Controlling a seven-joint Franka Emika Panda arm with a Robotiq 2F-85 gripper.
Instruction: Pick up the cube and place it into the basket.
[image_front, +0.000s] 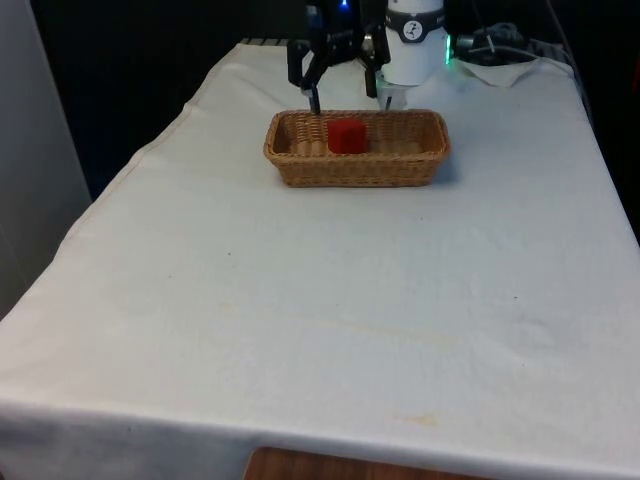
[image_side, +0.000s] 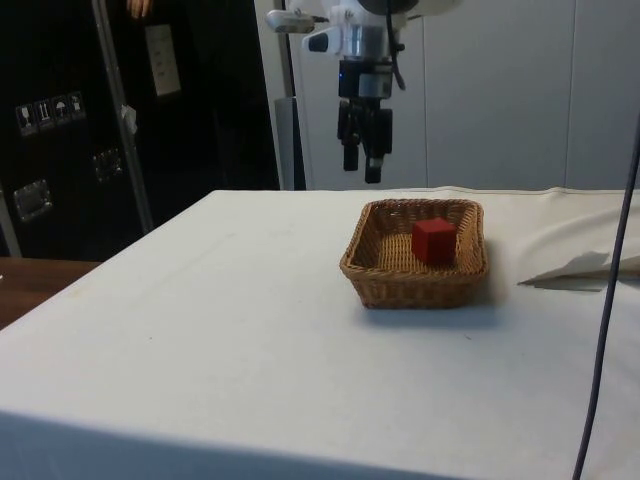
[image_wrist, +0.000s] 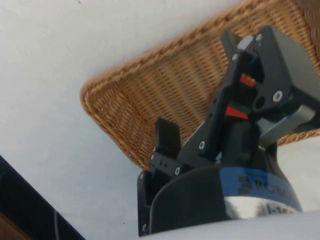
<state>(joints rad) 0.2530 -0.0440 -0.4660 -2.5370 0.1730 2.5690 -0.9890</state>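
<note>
A red cube (image_front: 347, 136) rests inside the woven wicker basket (image_front: 295, 165), near its middle, on the far part of the table. From the side, the cube (image_side: 434, 241) sits toward the basket's (image_side: 400, 290) far end. My gripper (image_front: 343, 96) hangs open well above the basket's near rim, nothing between its black fingers, clear of the cube. In the side view the gripper (image_side: 361, 170) is high above the basket's left side. In the wrist view one finger (image_wrist: 167, 136) shows over the basket's wall (image_wrist: 130, 100).
Crumpled white cloth and cables (image_front: 500, 62) lie at the table's far end on the front view's right. A dark cable (image_side: 608, 290) hangs down in the side view, by a fold in the cloth (image_side: 575, 270). White cloth stretches wide in front of the basket.
</note>
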